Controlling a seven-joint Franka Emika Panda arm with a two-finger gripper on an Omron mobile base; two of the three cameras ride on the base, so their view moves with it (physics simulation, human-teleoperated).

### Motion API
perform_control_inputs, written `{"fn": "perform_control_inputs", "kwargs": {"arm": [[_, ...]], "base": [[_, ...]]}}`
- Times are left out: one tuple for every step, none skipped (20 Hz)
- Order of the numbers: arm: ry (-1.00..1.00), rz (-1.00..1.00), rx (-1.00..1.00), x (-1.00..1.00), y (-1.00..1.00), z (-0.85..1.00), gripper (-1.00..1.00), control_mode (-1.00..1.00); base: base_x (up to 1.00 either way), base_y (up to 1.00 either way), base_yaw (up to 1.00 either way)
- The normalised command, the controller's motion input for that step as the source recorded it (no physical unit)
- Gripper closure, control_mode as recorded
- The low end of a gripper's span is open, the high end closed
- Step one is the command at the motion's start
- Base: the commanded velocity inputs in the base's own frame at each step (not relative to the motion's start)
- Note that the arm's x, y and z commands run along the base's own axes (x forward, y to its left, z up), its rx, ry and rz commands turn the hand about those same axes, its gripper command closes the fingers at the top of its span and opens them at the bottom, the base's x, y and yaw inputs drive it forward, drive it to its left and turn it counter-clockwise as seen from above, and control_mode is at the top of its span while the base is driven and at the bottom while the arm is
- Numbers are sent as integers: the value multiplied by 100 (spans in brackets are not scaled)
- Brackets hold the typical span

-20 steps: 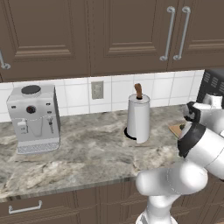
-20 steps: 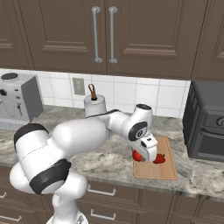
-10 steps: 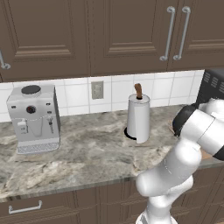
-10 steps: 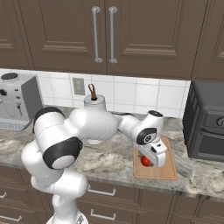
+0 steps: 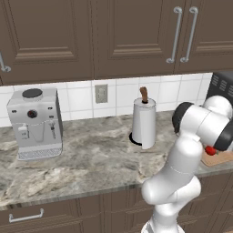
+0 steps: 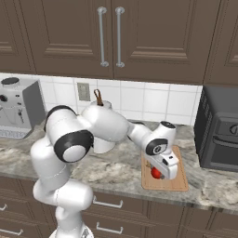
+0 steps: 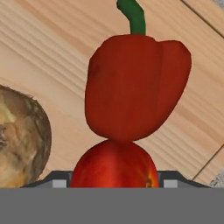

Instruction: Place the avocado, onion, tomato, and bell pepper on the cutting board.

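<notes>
Three veg crowd cutting board (image 7: 52, 52): bell pepper (image 7: 135, 87), tomato (image 7: 113, 164), onion (image 7: 19, 135).

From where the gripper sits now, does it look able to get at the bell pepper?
Probably not directly: the gripper has the tomato between its fingers, touching the bell pepper on the cutting board.

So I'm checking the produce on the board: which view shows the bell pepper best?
The hand view: the bell pepper lies whole on the cutting board, stem visible. In both base views the arm hides it; the red bit showing is the tomato.
</notes>
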Motion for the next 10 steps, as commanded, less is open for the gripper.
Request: {"fn": "perform_control_inputs", "kwargs": {"arm": [[0,0,0,4,0,-7,-100,-100],[0,0,2,0,0,0,-100,-100],[-3,0,3,0,-4,2,-100,-100],[-3,0,2,0,-6,5,-100,-100],[-4,0,0,-3,0,13,-100,-100],[-1,0,0,-11,0,16,-100,-100],[0,0,0,-8,0,16,-100,-100],[0,0,0,-9,0,21,-100,-100],[0,0,0,-8,0,32,-100,-100],[0,0,0,-3,0,29,-100,-100]], "base": [[0,0,0],[0,0,0],[0,0,0],[0,0,0],[0,0,0],[0,0,0],[0,0,0],[0,0,0],[0,0,0],[0,0,0]]}}
